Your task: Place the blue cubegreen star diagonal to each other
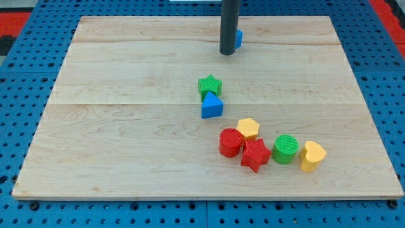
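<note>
Blue cube (238, 39) just behind my tip (227, 53)

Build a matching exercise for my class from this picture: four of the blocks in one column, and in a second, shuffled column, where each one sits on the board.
Column one:
1. blue cube
2. green star
3. blue triangle
4. yellow heart

Column two:
A. farthest toward the view's right in the bottom cluster
B. touching the green star from below
C. near the view's top, partly hidden behind my tip
D. mid-board, directly above the blue triangle

Pairs: 1-C, 2-D, 3-B, 4-A
</note>
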